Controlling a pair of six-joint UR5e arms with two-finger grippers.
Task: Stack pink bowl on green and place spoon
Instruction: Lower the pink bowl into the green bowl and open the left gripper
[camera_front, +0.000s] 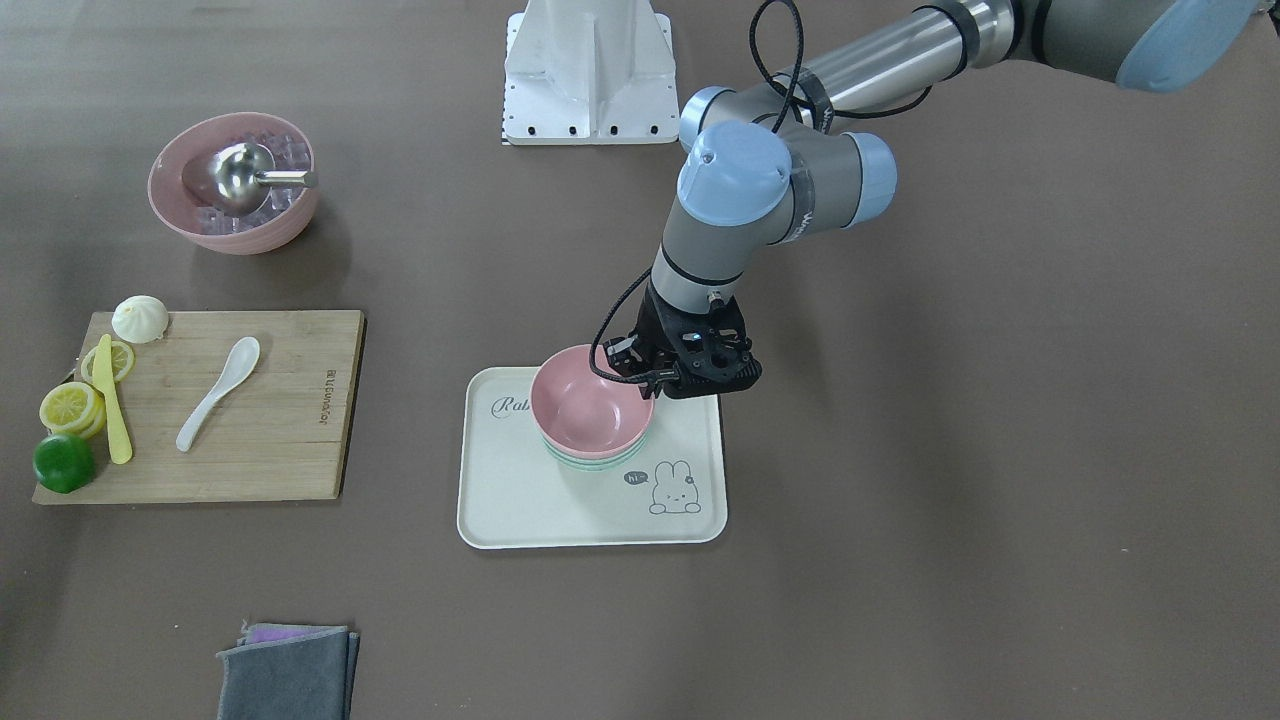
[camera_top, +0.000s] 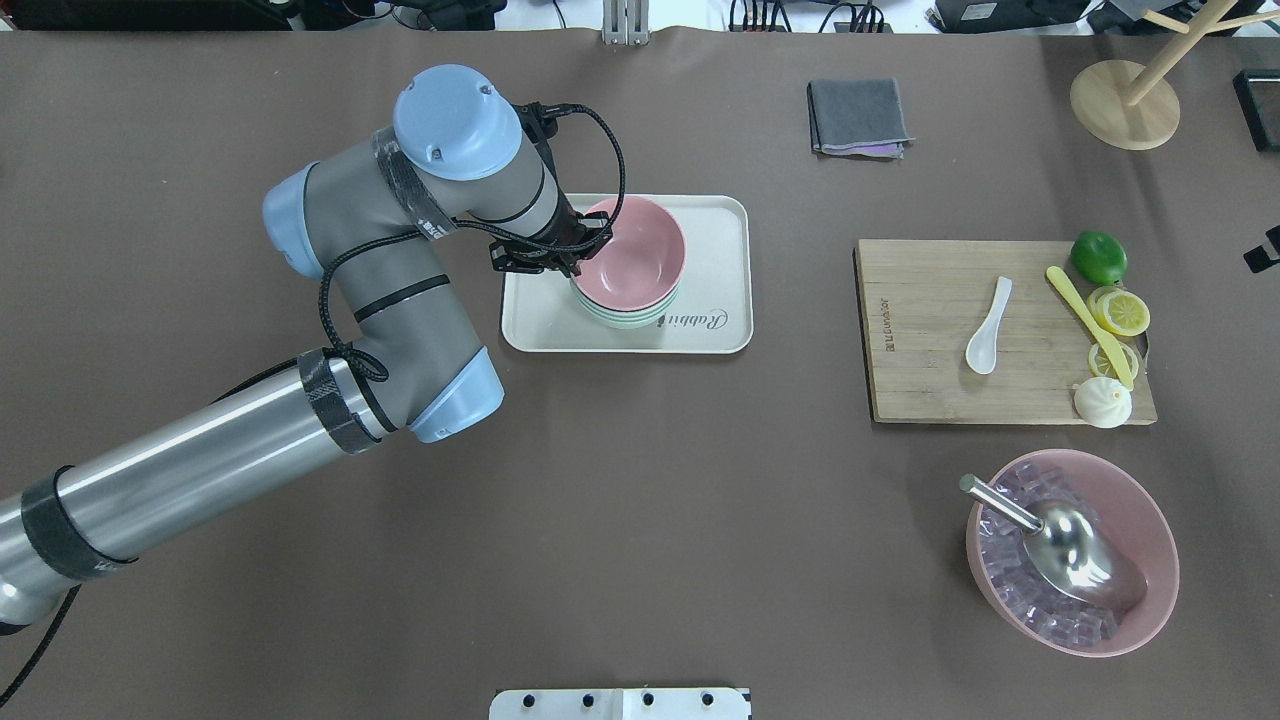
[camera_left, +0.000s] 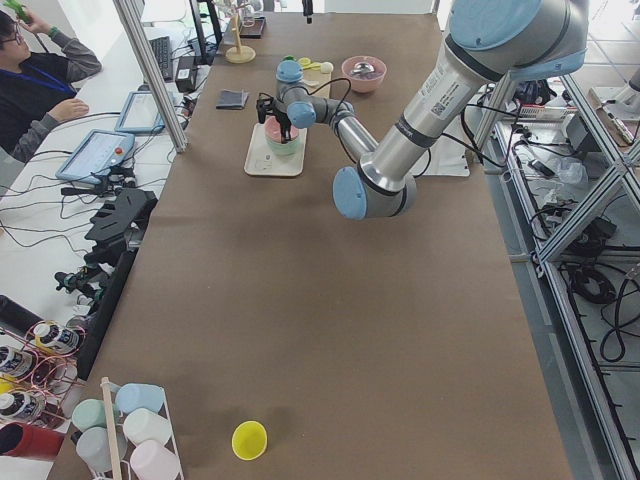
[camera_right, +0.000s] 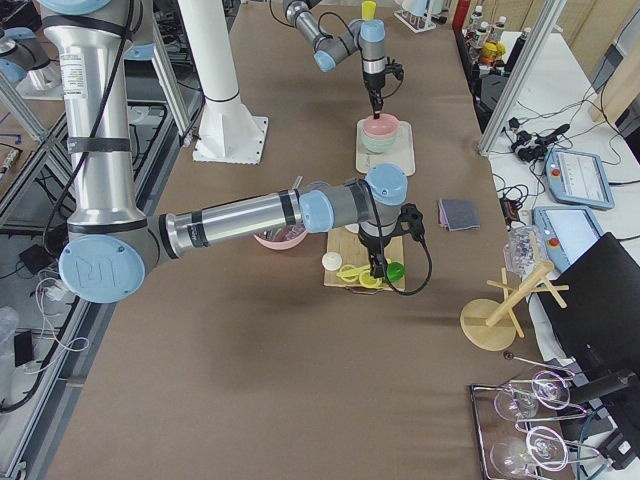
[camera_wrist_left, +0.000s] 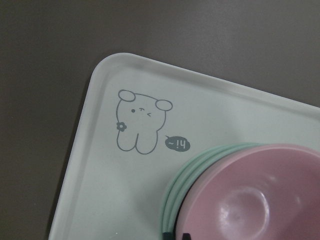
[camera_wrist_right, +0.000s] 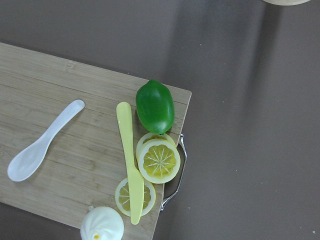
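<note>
The pink bowl (camera_front: 585, 405) sits nested on the green bowl (camera_front: 590, 462) on a white rabbit tray (camera_front: 560, 510); the overhead view shows it too (camera_top: 635, 255). My left gripper (camera_front: 640, 378) is at the pink bowl's rim on the robot side. In the left wrist view its fingertips (camera_wrist_left: 167, 234) straddle the rim, shut on it. The white spoon (camera_front: 215, 392) lies on the wooden cutting board (camera_front: 280, 440), also seen in the right wrist view (camera_wrist_right: 42, 142). My right gripper (camera_right: 377, 272) hovers over the board's lime end; I cannot tell whether it is open.
On the board lie a lime (camera_wrist_right: 155, 106), lemon slices (camera_wrist_right: 157, 160), a yellow knife (camera_wrist_right: 130, 165) and a white bun (camera_wrist_right: 102, 225). A large pink bowl of ice with a metal scoop (camera_top: 1070, 550) stands near the robot. A grey cloth (camera_top: 858, 117) lies beyond the tray.
</note>
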